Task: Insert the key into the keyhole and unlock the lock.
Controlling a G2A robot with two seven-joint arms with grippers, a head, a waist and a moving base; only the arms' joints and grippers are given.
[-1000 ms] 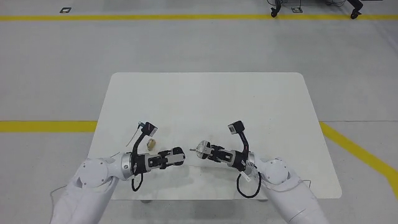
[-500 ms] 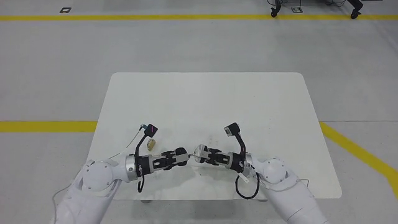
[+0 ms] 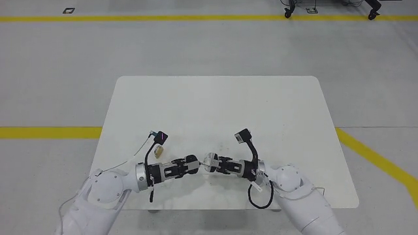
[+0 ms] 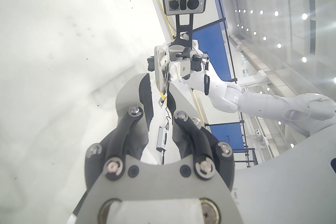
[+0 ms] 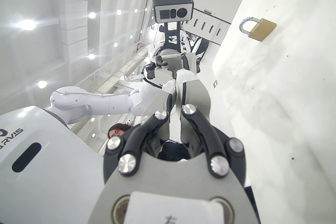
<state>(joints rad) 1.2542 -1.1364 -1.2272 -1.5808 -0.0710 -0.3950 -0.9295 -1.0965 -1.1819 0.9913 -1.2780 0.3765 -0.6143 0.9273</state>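
Right gripper point(image 5: 175, 83) is pinched together, seemingly on key point(image 4: 164, 81); left gripper point(image 4: 157, 87) is closing around its tip. Key should be centred in that gap before being clamped.

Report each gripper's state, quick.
Left gripper: closing, gripping nothing.
Right gripper: closed, apparently pinching the key.

a white table point(image 3: 261, 104) with rounded corners stands on a grey floor point(image 3: 59, 72). a brass padlock point(image 5: 262, 30) with a silver shackle lies flat on its top, toward the near left part and apart from the edges. the shackle looks closed. small dark specks point(image 5: 292, 158) dot the surface.
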